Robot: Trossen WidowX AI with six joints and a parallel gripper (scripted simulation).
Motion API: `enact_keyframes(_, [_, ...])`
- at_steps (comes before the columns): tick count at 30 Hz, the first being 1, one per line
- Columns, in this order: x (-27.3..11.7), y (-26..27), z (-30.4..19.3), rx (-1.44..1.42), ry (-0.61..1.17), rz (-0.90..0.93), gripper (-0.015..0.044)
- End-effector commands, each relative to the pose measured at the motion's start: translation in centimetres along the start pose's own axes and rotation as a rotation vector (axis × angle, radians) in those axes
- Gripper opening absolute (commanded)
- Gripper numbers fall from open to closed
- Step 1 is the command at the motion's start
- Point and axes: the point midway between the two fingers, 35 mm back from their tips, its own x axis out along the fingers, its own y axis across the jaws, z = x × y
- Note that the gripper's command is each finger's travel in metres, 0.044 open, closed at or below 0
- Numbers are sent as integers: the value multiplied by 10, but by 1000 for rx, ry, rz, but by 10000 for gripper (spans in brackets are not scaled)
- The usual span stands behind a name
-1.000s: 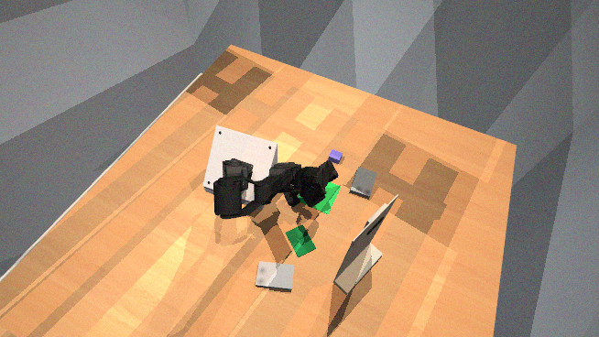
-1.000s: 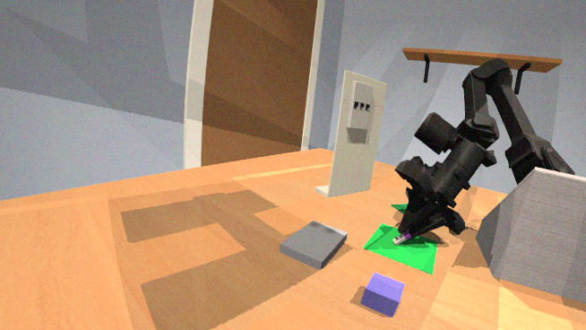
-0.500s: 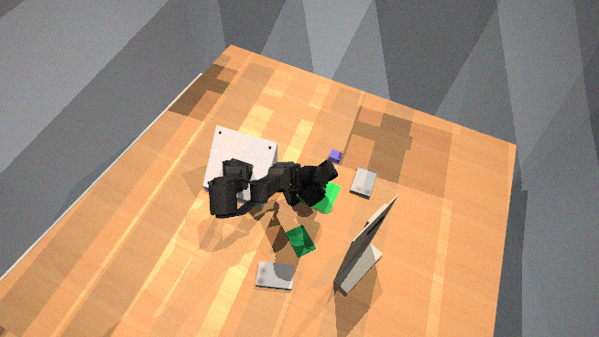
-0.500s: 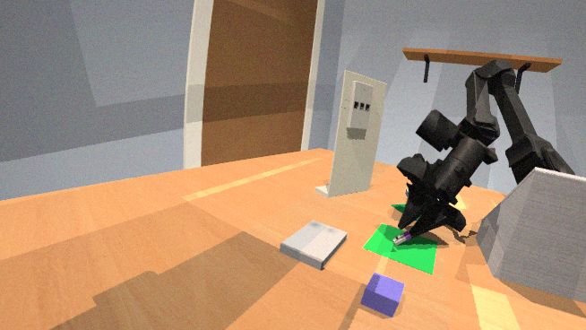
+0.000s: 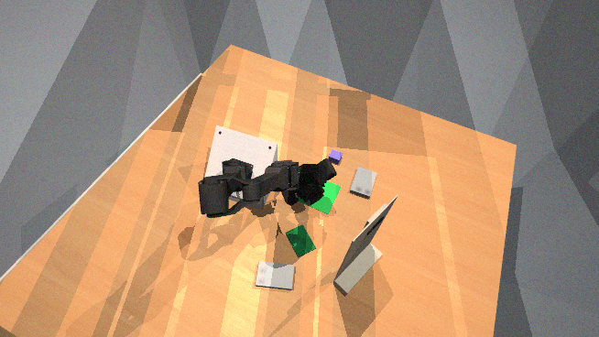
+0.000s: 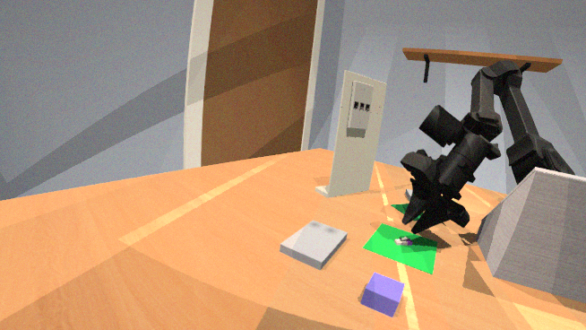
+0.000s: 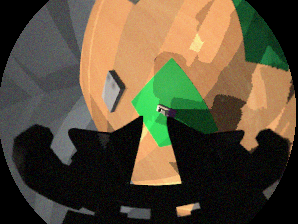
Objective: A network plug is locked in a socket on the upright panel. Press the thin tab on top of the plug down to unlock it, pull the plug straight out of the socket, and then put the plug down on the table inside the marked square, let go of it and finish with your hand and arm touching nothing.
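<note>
Tool (image 6: 417, 222) open above one plug (image 6: 403, 240).

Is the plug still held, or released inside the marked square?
Released: the plug lies on the green square, apart from the open gripper above.

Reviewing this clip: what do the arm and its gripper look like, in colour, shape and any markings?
The arm is matte dark grey to black, built of blocky, faceted links with round cylindrical joint housings. The gripper is black too, with two tapering, pointed fingers. No cables, labels or markings are visible.
</note>
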Motion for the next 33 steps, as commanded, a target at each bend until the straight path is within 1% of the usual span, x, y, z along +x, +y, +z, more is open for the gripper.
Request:
enact_keyframes(1, [-3,-2,-1,3,0,-7,156])
enact_keyframes(11, [-9,-1,-1,2,1,-7,156])
enact_keyframes(33, [-30,19,-1,4,8,-7,156])
